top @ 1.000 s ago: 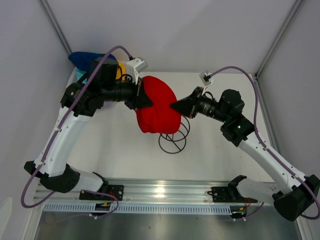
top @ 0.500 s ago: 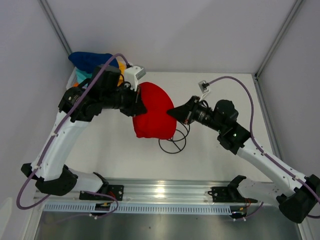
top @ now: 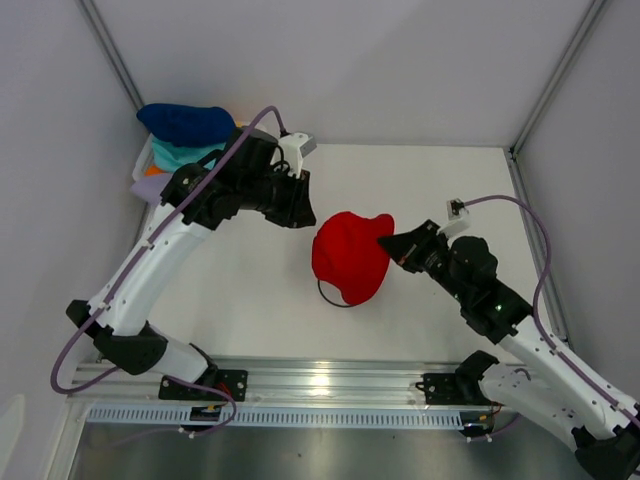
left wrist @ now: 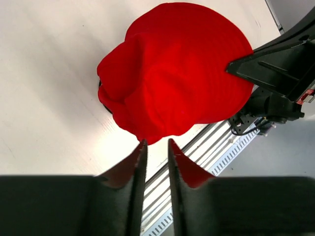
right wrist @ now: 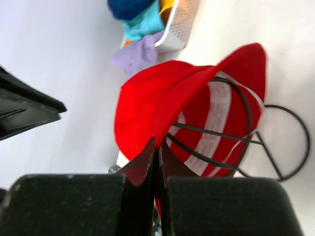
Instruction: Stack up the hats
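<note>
1. Placement of the first hat seems to be the step in hand. The red fabric bucket hat (top: 350,258) is sitting draped over the black wire stand (top: 328,298), around the middle of the white counter (top: 250,300) and a little toward its near edge.
2. The right tool (top: 385,241) is reaching in from the right-edge side. In the right wrist view its fingers (right wrist: 145,160) are pressing together on a fold of the red brim.
3. The left tool (top: 300,205) is hanging clear of the hat, on the side toward the far left corner. Its fingers (left wrist: 139,177) are standing a narrow gap apart with nothing between them, and the hat is showing just beyond their tips, not touching.
4. The hat is lying lopsided, with its brim lifting where the right tool is holding it. From below, the wire frame is showing inside the crown.
5. Next, by my reading, the right tool should be letting the brim go and backing off gently, so the soft cloth is not dragged off the wires.
6. The left tool looks better placed for fetching the next hat. The white slatted plastic basket (top: 143,160) is sitting at the far left corner, with a dark blue hat (top: 185,122), a teal hat (top: 185,155) and a lilac hat (top: 148,188) piled in it.
</note>
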Action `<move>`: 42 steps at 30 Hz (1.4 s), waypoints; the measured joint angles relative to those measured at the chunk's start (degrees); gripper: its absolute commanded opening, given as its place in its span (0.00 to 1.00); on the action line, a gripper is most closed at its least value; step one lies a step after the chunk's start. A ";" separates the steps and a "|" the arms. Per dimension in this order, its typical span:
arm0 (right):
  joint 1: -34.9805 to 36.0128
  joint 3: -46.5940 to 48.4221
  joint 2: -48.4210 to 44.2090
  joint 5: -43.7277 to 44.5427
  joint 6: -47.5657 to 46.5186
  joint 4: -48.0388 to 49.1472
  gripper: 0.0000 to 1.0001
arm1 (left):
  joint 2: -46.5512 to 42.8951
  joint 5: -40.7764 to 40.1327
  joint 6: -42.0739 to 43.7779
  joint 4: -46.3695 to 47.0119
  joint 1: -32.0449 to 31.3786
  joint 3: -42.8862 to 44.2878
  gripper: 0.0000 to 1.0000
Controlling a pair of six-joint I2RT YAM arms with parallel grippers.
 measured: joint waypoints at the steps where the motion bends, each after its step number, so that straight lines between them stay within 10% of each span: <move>1: -0.74 -0.72 -0.94 0.48 0.57 -0.61 0.00 | 0.28 -0.09 -0.07 0.35 0.00 0.00 0.31; 14: -20.87 -23.67 -10.95 -14.80 11.74 9.81 0.00 | 0.35 -5.51 -1.14 1.20 -0.11 0.00 0.45; 27: -23.74 -36.28 -14.47 -25.70 5.81 20.83 0.00 | -0.46 -6.05 -5.31 6.71 2.10 -9.90 0.47; 42: -23.82 -33.44 8.76 -26.80 -10.43 32.61 0.06 | -4.57 0.24 -13.94 18.93 8.70 -27.78 0.49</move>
